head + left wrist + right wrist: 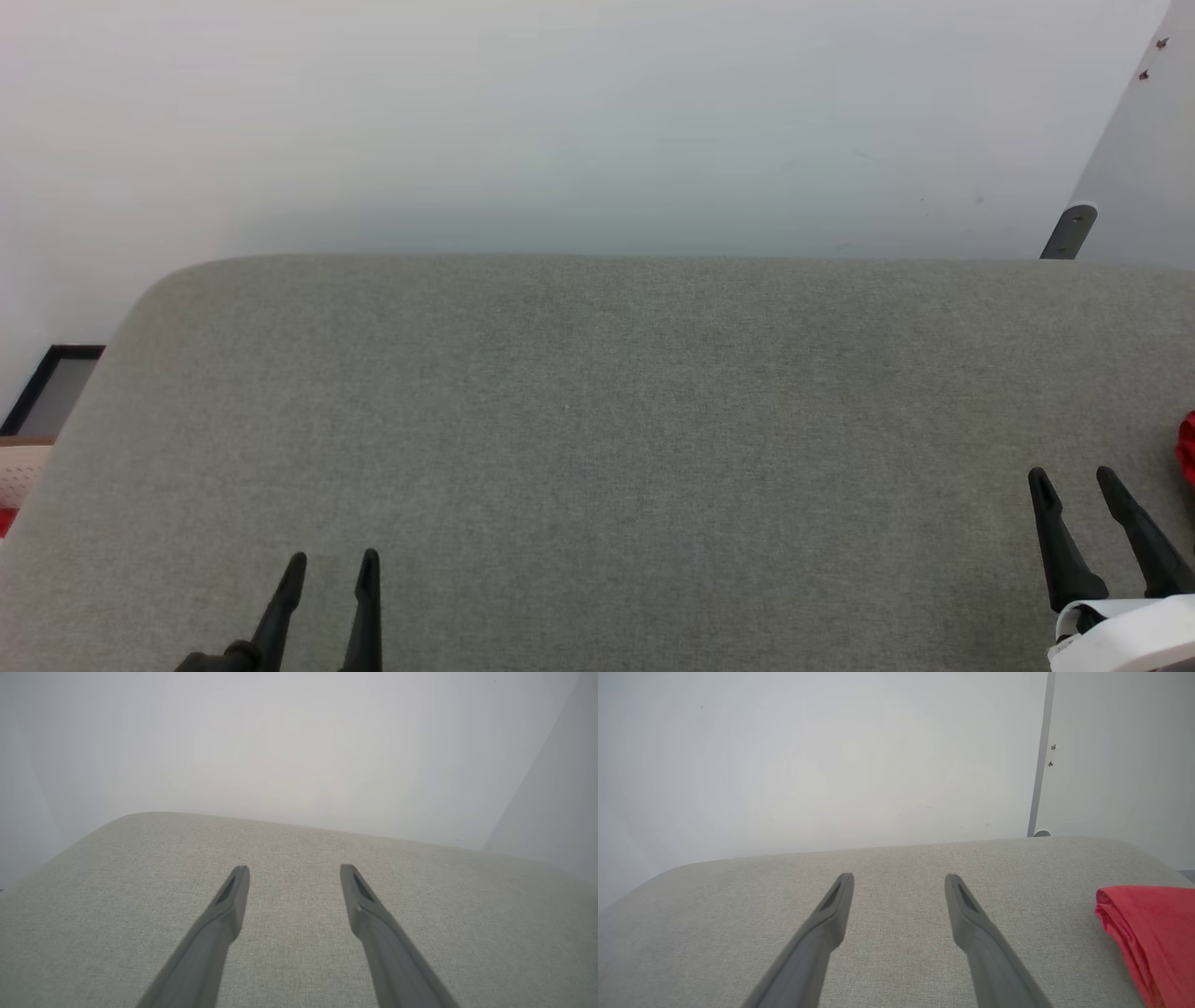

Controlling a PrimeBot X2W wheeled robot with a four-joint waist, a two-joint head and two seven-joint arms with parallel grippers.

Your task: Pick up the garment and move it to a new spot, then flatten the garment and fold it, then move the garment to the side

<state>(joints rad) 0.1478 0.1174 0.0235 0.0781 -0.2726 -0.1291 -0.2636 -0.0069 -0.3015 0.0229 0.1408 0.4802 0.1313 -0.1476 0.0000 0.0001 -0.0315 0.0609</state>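
Red soft-fabric garment (pixel 1153 938), edge in layers, lying at right edge of grey woven padded surface (pixel 597 420). Right gripper (pixel 1072 476) near it, not touching. Left gripper (pixel 333 560) well apart, near left. Both spread wide, holding nothing.

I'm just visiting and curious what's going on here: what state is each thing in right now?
Red fabric garment: looks folded in layers, lying at the surface's right edge, unheld.
Left gripper, two dark fingers: open, empty.
Right gripper, two dark fingers: open, empty, apart from the garment.
Grey fabric-covered surface: flat, bearing the garment.
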